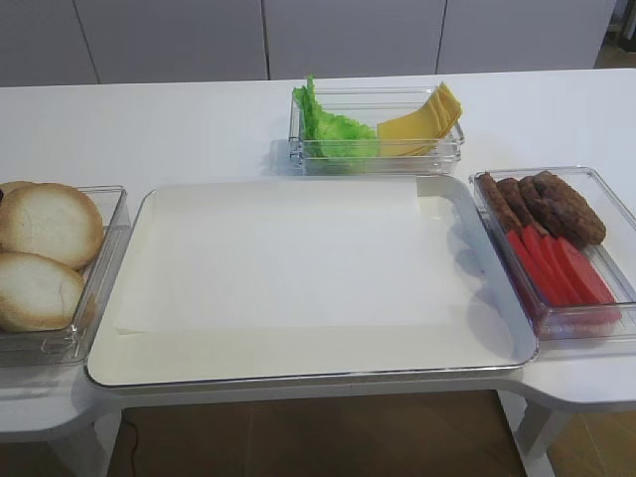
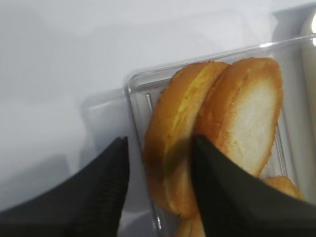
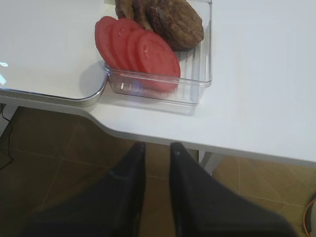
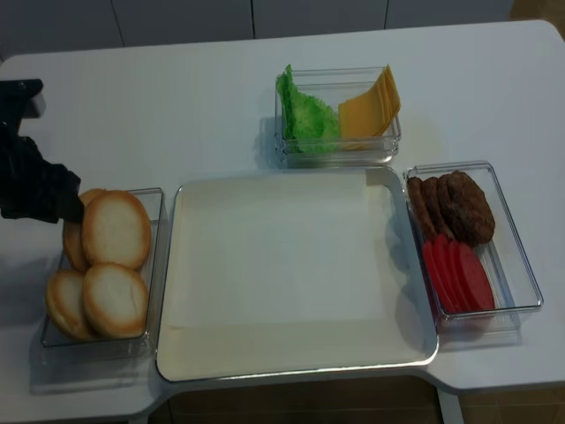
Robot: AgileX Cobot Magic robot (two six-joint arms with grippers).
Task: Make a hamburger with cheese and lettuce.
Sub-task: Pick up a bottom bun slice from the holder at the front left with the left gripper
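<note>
The left gripper [image 2: 158,190] has its two dark fingers [image 2: 106,190] set on either side of a bun half [image 2: 173,148] that stands on edge in the clear bun box [image 2: 136,84]; one finger is outside the bun's golden rim, against the box wall, and the other is wedged between that bun and the next bun half [image 2: 247,113] behind it. The fingers are spread about the bun, and whether they already press on it cannot be told. In the realsense high view the left arm [image 4: 31,181] reaches in from the far left, its tip at the far end of the bun box [image 4: 150,199], where four bun halves lie overlapping, pale faces up. The right gripper [image 3: 157,163] hangs off the near right edge of the table [image 3: 256,74], its fingers [image 3: 129,173] close together with a narrow gap between them and nothing in it, over the floor. Ahead of it stands the clear box [image 3: 200,74] with red slices [image 3: 143,54] at the near end and brown patties [image 3: 173,19] at the far end. The large white tray [image 1: 298,373] sits in the middle of the table. Beyond it, at the far side, a clear box [image 1: 378,159] holds the lettuce [image 1: 333,124] on its left and the cheese [image 1: 422,124], a fanned stack of yellow-orange squares, on its right, the two just beside each other.
</note>
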